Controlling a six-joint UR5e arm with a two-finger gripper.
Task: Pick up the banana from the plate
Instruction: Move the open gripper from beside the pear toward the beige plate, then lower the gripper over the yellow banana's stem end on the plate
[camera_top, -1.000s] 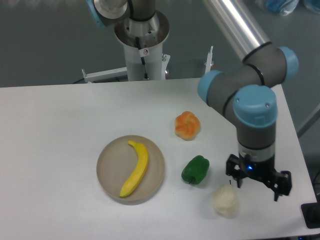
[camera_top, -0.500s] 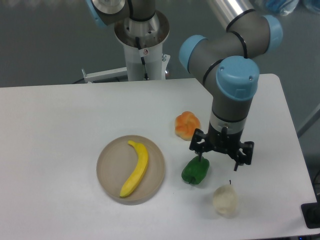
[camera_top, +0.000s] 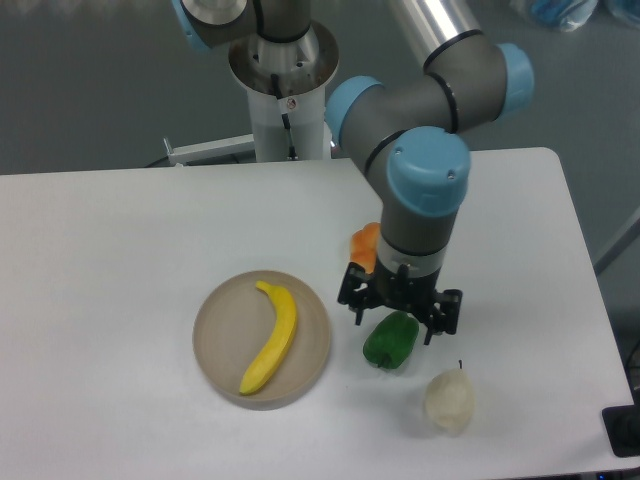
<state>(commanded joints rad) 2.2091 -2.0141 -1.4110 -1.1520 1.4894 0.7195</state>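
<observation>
Pretty bright, even overhead light, so the white worktop (camera_top: 120, 300) looks a bit washed out. Shadows are soft and small, tucked under the plate (camera_top: 215, 345) and pear (camera_top: 448, 400). Slight softness overall, a glare streak on the metal tube at 12 o'clock.

The white table (camera_top: 120, 260) carries one round beige plate (camera_top: 218, 345), one curved yellow banana (camera_top: 273, 337), one green bell pepper (camera_top: 391, 341), one whitish pear (camera_top: 449, 400) and one orange-brown bread roll.
</observation>
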